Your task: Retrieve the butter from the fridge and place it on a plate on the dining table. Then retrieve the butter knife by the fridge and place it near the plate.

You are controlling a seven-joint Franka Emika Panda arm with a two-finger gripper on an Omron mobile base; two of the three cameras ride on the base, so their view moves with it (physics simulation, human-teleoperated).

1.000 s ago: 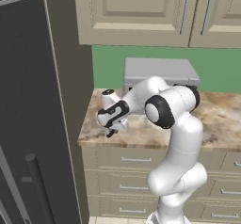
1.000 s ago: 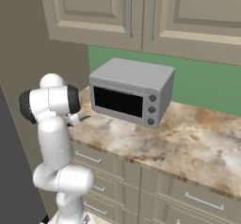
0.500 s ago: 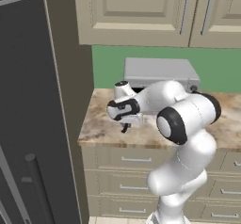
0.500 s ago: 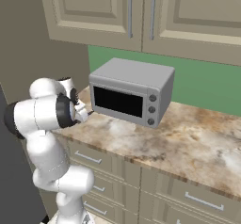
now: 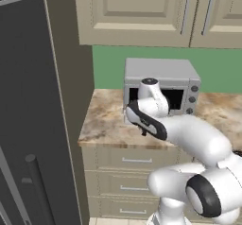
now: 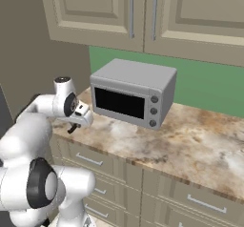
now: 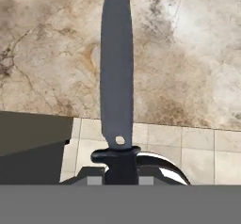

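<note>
The butter knife is off the desk and in the robot's grip. Seen from the hand, the pincer is clamped on the dark handle, and the long grey blade runs straight out ahead of it over the marbled stone, with tiled floor showing just below the desk edge. From the two base views the hand hangs over the front left corner of the desk, near the toaster oven, and a dark bit of the knife pokes out under the wrist.

So, judging by that, the second half of the job is under way: the knife has been picked up from beside the fridge, whose dark grey door fills the left of the left base view. What remains is to carry the knife to the dining table and lay it near the plate. I cannot say from here whether the butter reached the plate, since none of that is in sight.

As for containers, the toaster oven's door is shut and its dark glass shows nothing inside. The upper cabinets and the drawers below are all closed.
</note>
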